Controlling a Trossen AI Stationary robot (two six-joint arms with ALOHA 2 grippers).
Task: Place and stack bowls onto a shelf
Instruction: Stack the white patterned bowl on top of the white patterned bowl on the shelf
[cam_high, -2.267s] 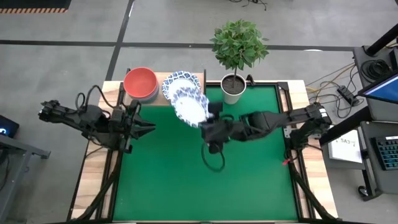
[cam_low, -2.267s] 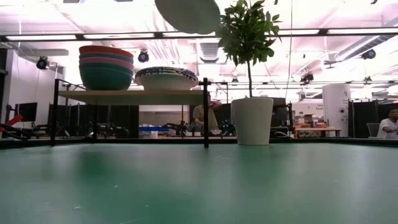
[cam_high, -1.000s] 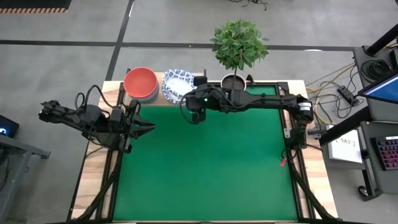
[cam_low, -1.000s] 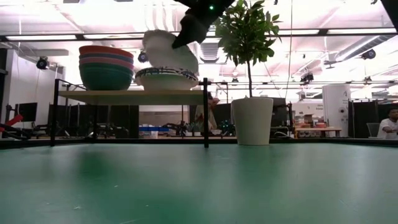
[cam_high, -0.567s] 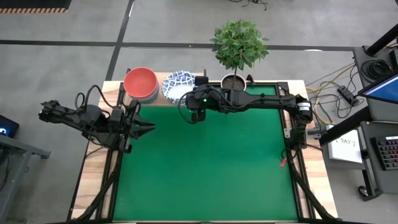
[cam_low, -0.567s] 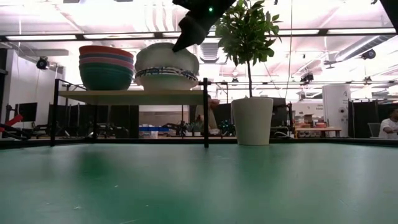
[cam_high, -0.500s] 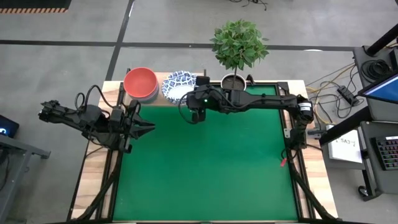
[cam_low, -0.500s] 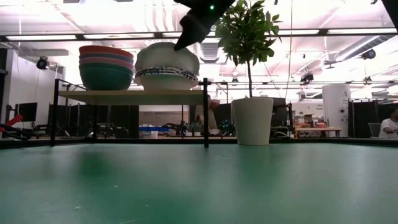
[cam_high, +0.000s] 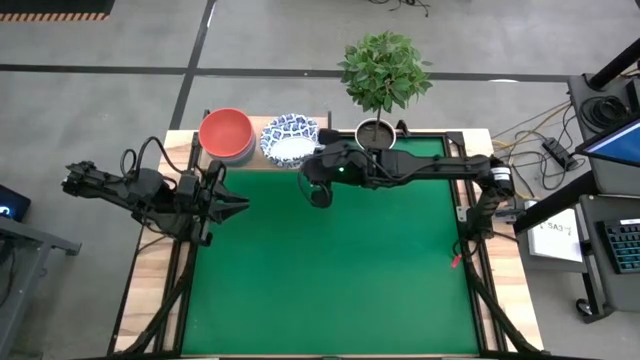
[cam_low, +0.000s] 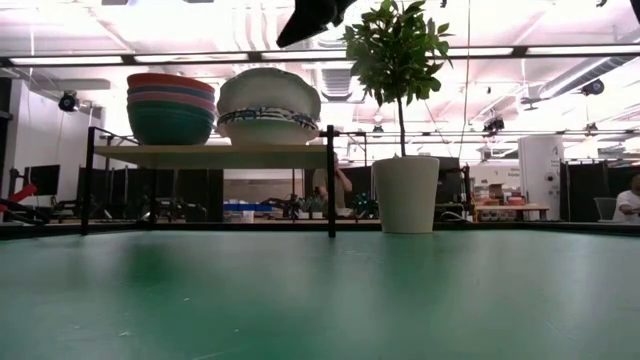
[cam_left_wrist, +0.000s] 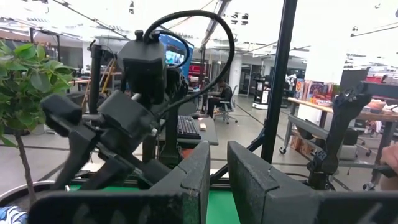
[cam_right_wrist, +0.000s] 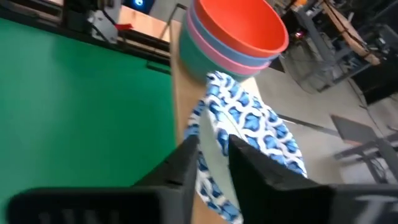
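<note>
On the light-wood shelf (cam_low: 210, 152) at the table's far edge stand two stacks. One is the plain bowls with the red one on top (cam_high: 226, 132) (cam_low: 170, 108). The other is the blue-patterned white bowls (cam_high: 290, 140) (cam_low: 268, 105), whose top bowl lies tilted, its pale underside toward the near edge. My right gripper (cam_high: 312, 166) (cam_low: 292, 38) (cam_right_wrist: 213, 155) hovers slightly open just near and above the patterned stack, touching nothing. My left gripper (cam_high: 240, 207) (cam_left_wrist: 219, 174) waits shut at the table's left.
A pale plant pot (cam_high: 375, 138) (cam_low: 405, 193) with a leafy plant stands right of the shelf, close behind my right arm. The shelf's black frame post (cam_low: 330, 180) stands between them. The green table top (cam_high: 330, 270) lies in front. People show in the room beyond.
My right gripper lowered the tilted patterned bowl onto the patterned stack, where it settled, still tilted. The gripper has then come off the bowl, risen and drawn back toward the table's near-right. The bowl stays on the stack.
</note>
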